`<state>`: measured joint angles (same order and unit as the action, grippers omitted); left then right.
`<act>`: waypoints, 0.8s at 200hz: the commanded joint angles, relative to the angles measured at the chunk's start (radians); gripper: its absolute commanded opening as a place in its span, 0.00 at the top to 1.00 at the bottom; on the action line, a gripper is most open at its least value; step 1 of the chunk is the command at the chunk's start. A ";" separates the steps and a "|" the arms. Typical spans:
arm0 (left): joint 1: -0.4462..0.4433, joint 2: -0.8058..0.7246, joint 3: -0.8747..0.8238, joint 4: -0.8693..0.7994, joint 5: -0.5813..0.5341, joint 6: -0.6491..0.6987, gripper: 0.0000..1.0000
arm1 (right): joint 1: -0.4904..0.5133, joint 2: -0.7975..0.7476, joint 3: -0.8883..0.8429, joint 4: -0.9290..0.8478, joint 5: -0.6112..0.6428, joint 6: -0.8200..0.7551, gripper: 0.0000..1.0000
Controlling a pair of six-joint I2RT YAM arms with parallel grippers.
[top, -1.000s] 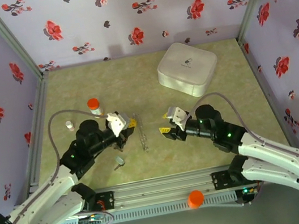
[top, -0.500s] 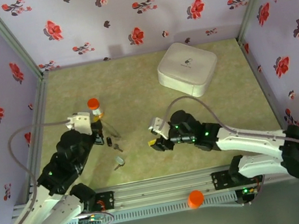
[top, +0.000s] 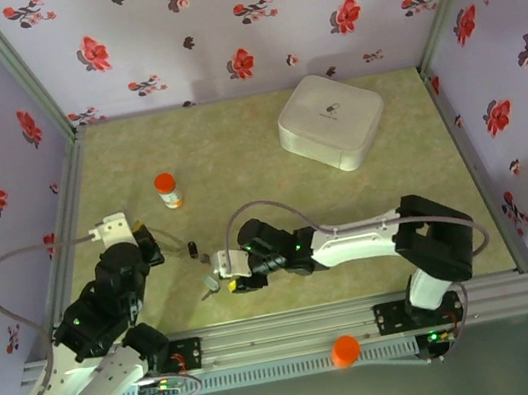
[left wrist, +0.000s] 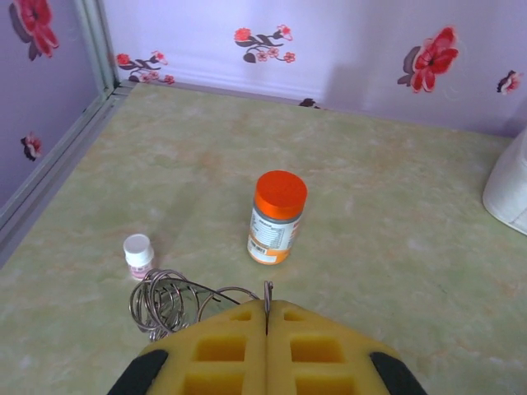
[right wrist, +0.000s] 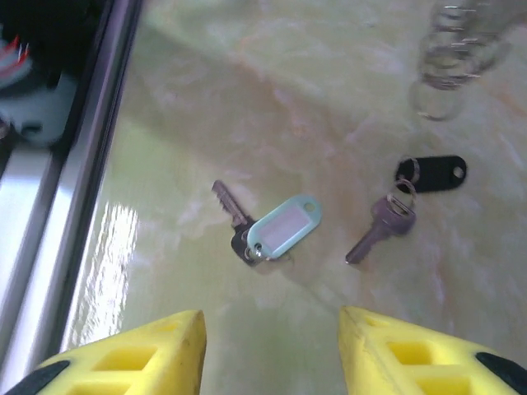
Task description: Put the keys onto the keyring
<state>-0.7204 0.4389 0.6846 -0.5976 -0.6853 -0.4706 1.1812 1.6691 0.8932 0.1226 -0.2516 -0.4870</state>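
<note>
2 keys just ahead of the released right gripper; left gripper clenched on the keyring.

Keyring blurred, clipped at 1 o'clock edge, right wrist view. White box cut off at 3 o'clock. Left fingers cropped at 6 o'clock, covering keyring's near end.

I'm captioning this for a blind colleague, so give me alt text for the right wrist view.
A key with a pale blue tag and a key with a black tag lie apart on a pale green table. The right gripper is open, its yellow fingers at the bottom edge, and a blurred keyring coil shows at top right.
</note>
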 commanded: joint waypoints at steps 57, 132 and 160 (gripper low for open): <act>0.009 -0.033 0.001 -0.037 -0.068 -0.045 1.00 | 0.007 0.172 0.100 0.004 -0.021 -0.407 0.57; 0.009 -0.041 0.003 -0.046 -0.064 -0.052 1.00 | 0.006 0.275 0.179 0.020 -0.029 -0.421 0.65; 0.008 -0.041 -0.003 -0.040 -0.063 -0.053 1.00 | 0.005 0.285 0.191 0.018 -0.038 -0.423 0.68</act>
<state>-0.7185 0.4164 0.6830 -0.6525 -0.7078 -0.4992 1.1812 1.9301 1.0466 0.1234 -0.2691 -0.8906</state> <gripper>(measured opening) 0.038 0.338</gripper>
